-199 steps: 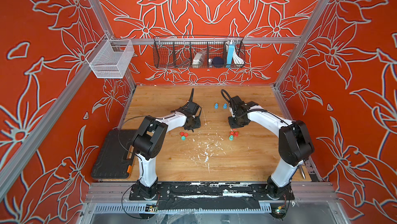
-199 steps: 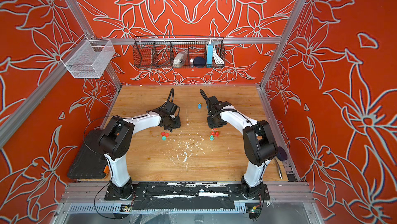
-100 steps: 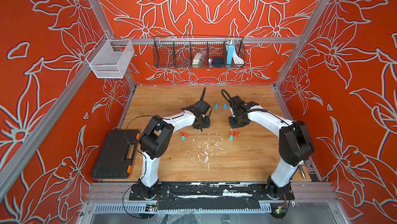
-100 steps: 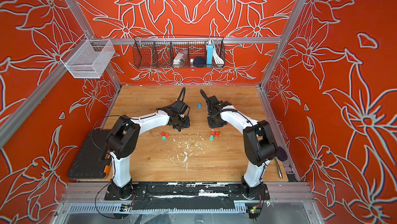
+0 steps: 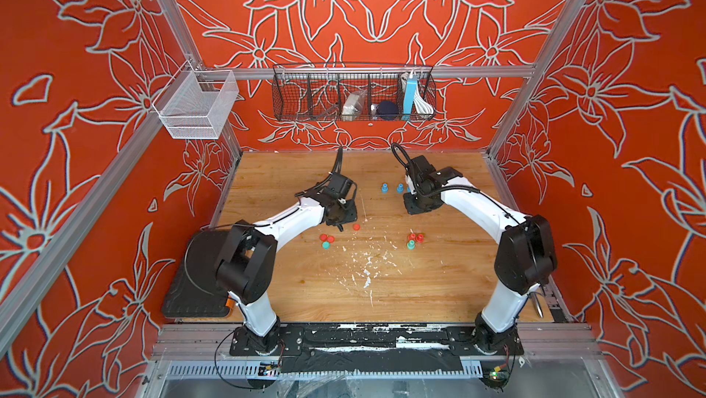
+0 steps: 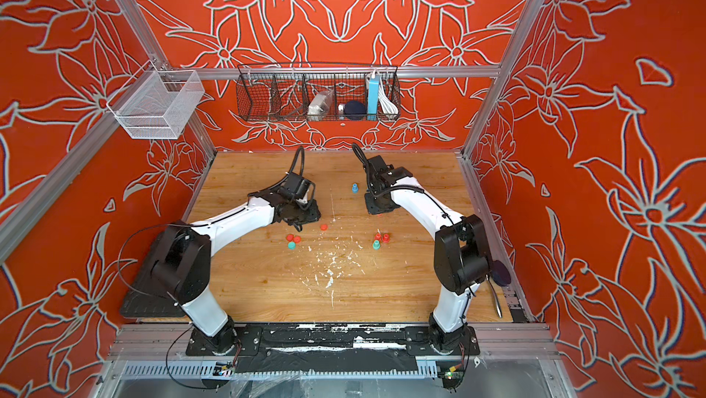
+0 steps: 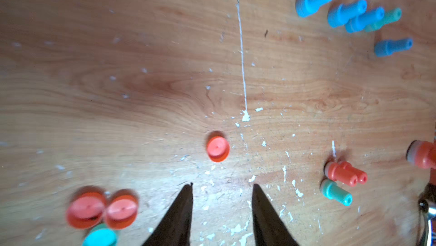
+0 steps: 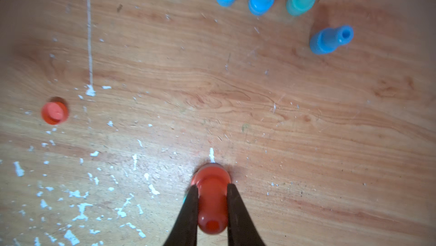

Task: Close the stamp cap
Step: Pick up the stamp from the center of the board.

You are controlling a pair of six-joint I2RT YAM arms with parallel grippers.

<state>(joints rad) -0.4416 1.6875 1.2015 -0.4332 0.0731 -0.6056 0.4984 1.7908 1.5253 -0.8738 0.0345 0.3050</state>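
While your right gripper [image 8: 212, 187] pinches the orange stamp [image 8: 211, 207] by its narrow handle, jaws snug on both sides, the stamp's wide end points down at the wooden table [image 8: 306, 126]. You cannot tell from the views whether it touches. Your left gripper [image 7: 222, 185] holds nothing; its jaws are partly open, with bare table showing between the tips. The loose orange cap [image 7: 217, 149] lies flat on the table just ahead of those tips, apart from them and off to one side of the stamp.

Orange floral walls [image 5: 382, 14] — scuffed wooden table [image 5: 305, 293].
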